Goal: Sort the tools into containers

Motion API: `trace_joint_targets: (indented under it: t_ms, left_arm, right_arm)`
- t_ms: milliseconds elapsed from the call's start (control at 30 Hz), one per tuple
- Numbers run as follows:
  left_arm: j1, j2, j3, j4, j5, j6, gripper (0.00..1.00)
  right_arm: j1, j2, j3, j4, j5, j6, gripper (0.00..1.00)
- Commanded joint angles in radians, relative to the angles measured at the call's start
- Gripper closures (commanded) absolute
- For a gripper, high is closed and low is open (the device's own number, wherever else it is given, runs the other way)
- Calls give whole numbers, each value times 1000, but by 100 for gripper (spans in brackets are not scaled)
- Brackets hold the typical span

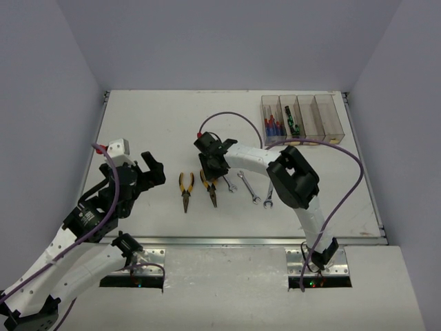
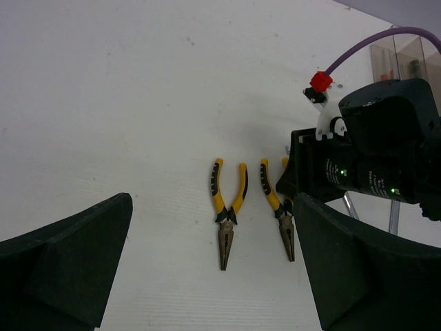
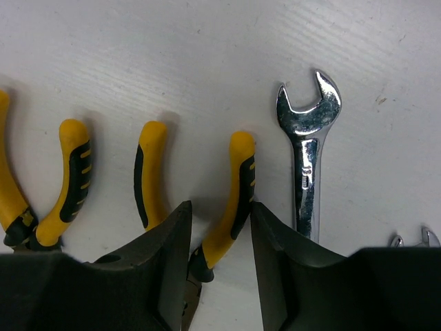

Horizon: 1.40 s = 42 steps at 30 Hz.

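Two yellow-and-black pliers lie side by side mid-table, the left pair (image 1: 185, 191) and the right pair (image 1: 209, 187). My right gripper (image 1: 213, 171) is down over the right pair. In the right wrist view its open jaws (image 3: 220, 207) straddle that pair's right handle (image 3: 238, 186), the right finger against it. My left gripper (image 1: 157, 169) is open and empty, left of the pliers; its wrist view shows the left pair (image 2: 227, 207) and the right pair (image 2: 278, 207). Three silver wrenches (image 1: 248, 187) lie right of the pliers. The four joined bins (image 1: 318, 117) hold several screwdrivers (image 1: 273, 126).
A silver wrench (image 3: 306, 165) lies just right of my right gripper's fingers. The right arm's purple cable (image 1: 344, 158) loops over the table near the bins. The table's raised rim (image 1: 241, 238) runs along the near side.
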State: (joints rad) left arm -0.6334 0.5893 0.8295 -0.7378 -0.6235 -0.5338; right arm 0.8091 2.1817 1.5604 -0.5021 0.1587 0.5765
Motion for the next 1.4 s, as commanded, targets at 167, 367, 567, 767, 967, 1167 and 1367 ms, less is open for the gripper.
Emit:
trace_joint_targets:
  t_ms: [167, 367, 567, 767, 967, 1167, 1367]
  left_arm:
    - [9, -14, -1, 44, 10, 15, 0]
    - [6, -19, -3, 44, 10, 15, 0]
    - [8, -16, -1, 44, 9, 15, 0]
    - [8, -19, -1, 44, 8, 15, 0]
    - [8, -24, -1, 43, 8, 15, 0]
    - [6, -29, -3, 46, 11, 18, 0]
    - [6, -23, -3, 49, 15, 19, 0]
  right_arm:
    - [4, -121, 2, -28, 55, -27, 55]
    - [-14, -117, 31, -73, 33, -55, 54]
    - [-14, -63, 64, -84, -27, -40, 56]
    - [-11, -1, 103, -79, -28, -27, 59]
    - [-7, 91, 165, -119, 46, -18, 71]
    - [7, 85, 129, -110, 70, -2, 88]
    - [8, 6, 74, -77, 40, 22, 100]
